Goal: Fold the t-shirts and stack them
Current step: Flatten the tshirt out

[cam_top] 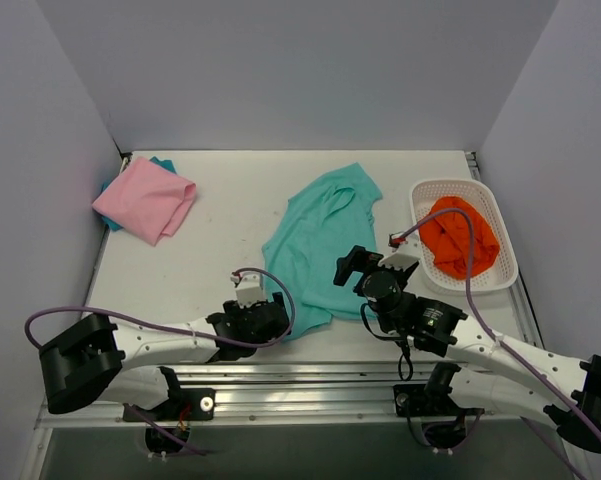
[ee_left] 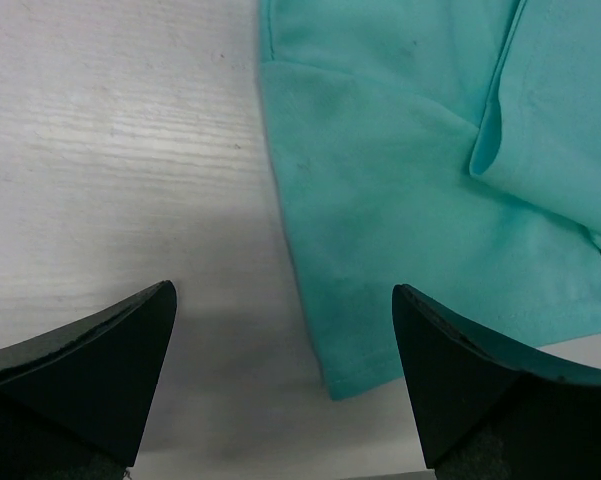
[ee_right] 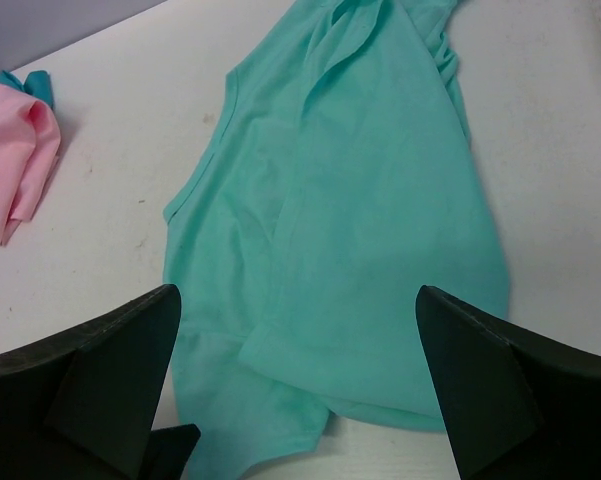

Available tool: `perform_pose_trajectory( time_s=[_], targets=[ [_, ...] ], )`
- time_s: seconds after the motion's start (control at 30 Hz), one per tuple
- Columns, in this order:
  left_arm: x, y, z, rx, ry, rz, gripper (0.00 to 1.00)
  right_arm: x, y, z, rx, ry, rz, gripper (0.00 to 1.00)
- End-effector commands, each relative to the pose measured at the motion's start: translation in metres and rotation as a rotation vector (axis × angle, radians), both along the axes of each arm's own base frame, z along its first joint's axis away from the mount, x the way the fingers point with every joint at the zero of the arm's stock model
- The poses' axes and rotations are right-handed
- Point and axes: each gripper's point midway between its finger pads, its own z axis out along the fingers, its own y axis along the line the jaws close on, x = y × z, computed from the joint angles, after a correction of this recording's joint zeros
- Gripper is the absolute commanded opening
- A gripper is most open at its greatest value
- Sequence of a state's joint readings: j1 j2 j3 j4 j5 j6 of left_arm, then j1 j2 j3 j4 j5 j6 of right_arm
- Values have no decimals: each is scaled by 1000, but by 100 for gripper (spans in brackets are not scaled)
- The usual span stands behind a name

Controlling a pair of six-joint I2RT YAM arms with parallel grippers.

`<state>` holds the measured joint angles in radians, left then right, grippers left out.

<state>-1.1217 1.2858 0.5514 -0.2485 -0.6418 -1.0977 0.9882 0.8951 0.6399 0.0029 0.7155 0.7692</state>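
Note:
A mint-teal t-shirt point(cam_top: 318, 245) lies loosely spread on the white table's middle, partly folded over itself. It also shows in the left wrist view point(ee_left: 420, 170) and the right wrist view point(ee_right: 350, 220). A pink t-shirt point(cam_top: 145, 199) lies folded at the back left, over a teal cloth point(cam_top: 164, 163); the pink t-shirt also shows in the right wrist view point(ee_right: 15, 165). My left gripper point(cam_top: 271, 320) is open and empty just above the mint shirt's near left corner point(ee_left: 355, 375). My right gripper point(cam_top: 357, 268) is open and empty above the shirt's near right edge.
A white lattice basket point(cam_top: 492, 215) stands at the right with an orange cloth point(cam_top: 460, 236) in it. Grey walls close the back and sides. A metal rail point(cam_top: 310, 385) runs along the near edge.

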Motion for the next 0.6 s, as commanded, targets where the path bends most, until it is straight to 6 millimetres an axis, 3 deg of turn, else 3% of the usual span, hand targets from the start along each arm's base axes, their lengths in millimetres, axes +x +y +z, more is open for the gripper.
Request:
perform_pose_trajectory(
  time_s=[0.0,0.17,0.37,0.47,0.57],
  targets=[
    [3,-32,9,-126,-22,33,98,4,-5,6,10,-17,-19,100],
    [-5,-56,1,-160,24,-12,98,7,-13,3,10,-13,-41,100],
    [-13,-68,-3,-127,45,-38,100,9,-17,-3,7,-3,-54,100],
    [-13,-70,-6,-133,50,-38,82,10,-18,-4,2,-1,-57,100],
    [-12,-68,-8,-127,46,-33,71,10,-18,-4,4,-1,-54,100]
  ],
)
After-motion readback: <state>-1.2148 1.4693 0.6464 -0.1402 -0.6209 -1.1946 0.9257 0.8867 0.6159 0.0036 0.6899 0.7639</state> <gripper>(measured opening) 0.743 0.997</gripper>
